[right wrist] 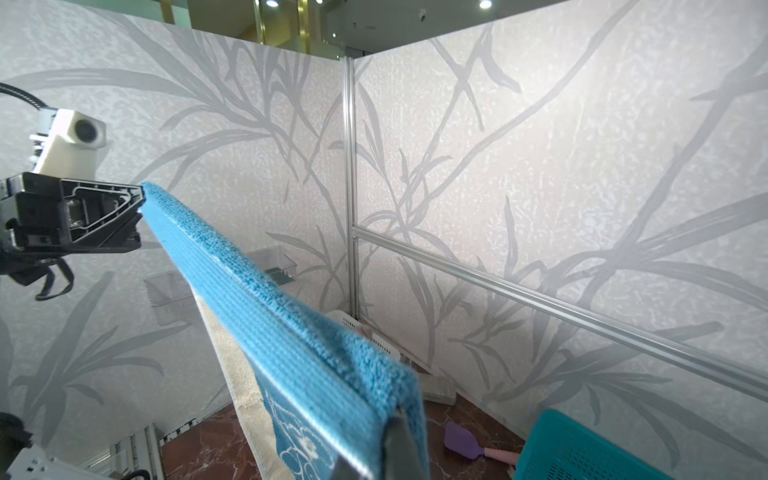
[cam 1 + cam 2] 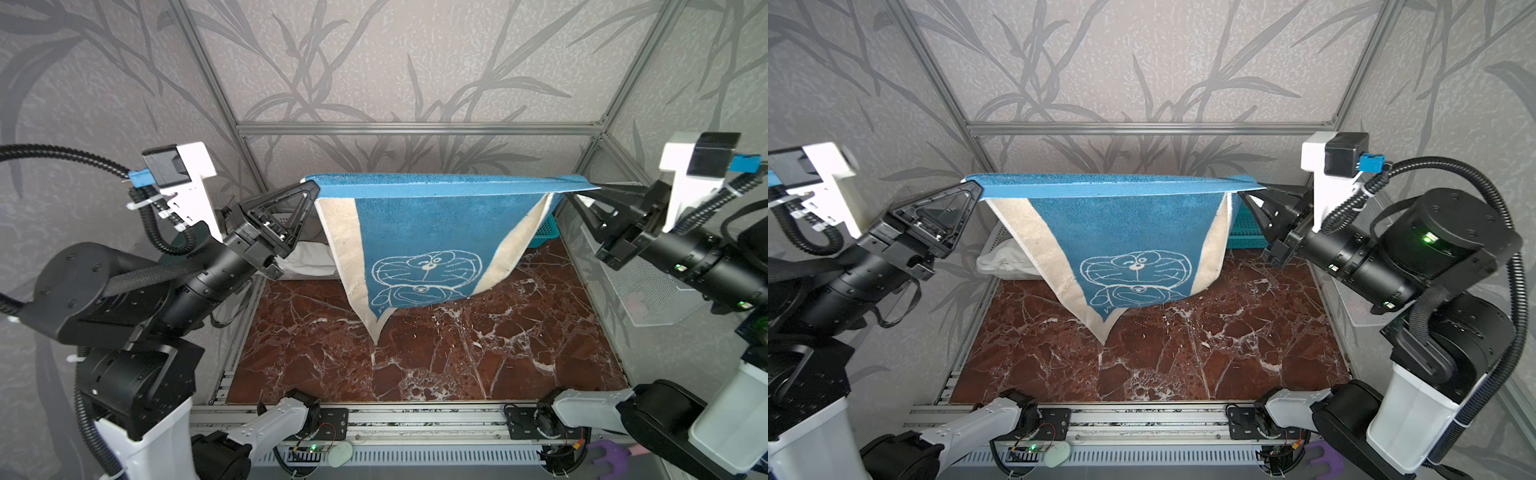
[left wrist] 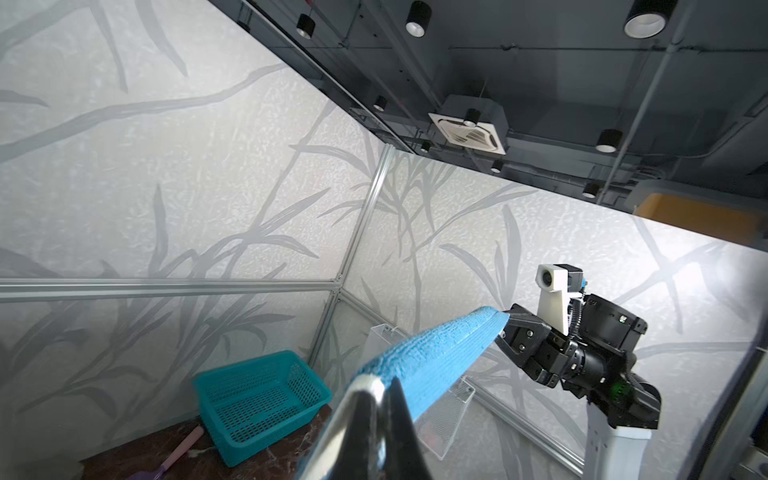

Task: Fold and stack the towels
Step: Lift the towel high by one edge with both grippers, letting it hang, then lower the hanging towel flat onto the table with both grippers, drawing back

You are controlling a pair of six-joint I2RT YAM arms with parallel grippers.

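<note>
Surface: you have a red-brown marble tabletop (image 2: pixel 457 374) walled by grey leaf-patterned panels.
Top views, towel: in both top views the cream-bordered towel (image 2: pixel 419 232) hangs over the far half of the table. Its top edge is stretched taut from left to right, the cartoon faces you, and one corner droops toward the middle.
Top views, claws: your left claw (image 2: pixel 313 189) is clenched on the left end and your right claw (image 2: pixel 575 194) on the right end.
Top views, rest: the white towel (image 2: pixel 1005 257) is bunched at far left and the teal basket (image 2: pixel 544 232) sits at far right.
Left wrist: the taut blue edge (image 3: pixel 436 357) runs to the right claw (image 3: pixel 509 328), with the basket (image 3: pixel 257 399) beyond.
Right wrist: the same edge (image 1: pixel 291 324) reaches the left claw (image 1: pixel 139 212), and a purple spatula (image 1: pixel 461 440) lies beside the basket.
</note>
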